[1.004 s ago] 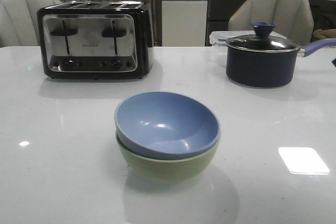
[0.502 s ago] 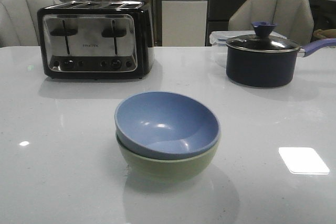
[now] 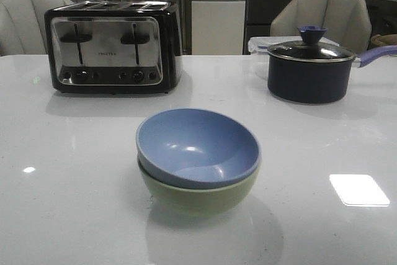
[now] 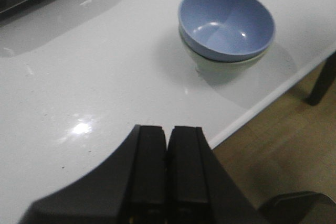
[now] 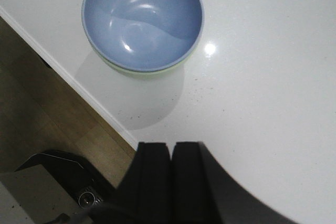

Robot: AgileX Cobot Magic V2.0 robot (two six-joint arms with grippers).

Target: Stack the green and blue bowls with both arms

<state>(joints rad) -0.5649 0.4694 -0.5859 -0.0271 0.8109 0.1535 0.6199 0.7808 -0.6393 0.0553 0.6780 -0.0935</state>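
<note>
The blue bowl (image 3: 197, 146) sits nested inside the green bowl (image 3: 198, 197) on the white table, near its front edge. The stack also shows in the left wrist view, blue bowl (image 4: 227, 22) over green bowl (image 4: 223, 65), and in the right wrist view, blue bowl (image 5: 143, 18) over a sliver of green bowl (image 5: 149, 73). My left gripper (image 4: 168, 129) is shut and empty, well away from the stack over the table's edge. My right gripper (image 5: 170, 145) is shut and empty, also apart from the bowls. Neither arm shows in the front view.
A chrome and black toaster (image 3: 110, 46) stands at the back left. A dark navy saucepan (image 3: 308, 69) with a lid and a purple-blue handle stands at the back right, a clear lidded box behind it. Chairs stand beyond the table. The table's front edge (image 5: 79, 90) runs close to the bowls.
A dark shape at the right edge of the front view one second ago has gone. The bowls have not moved.
</note>
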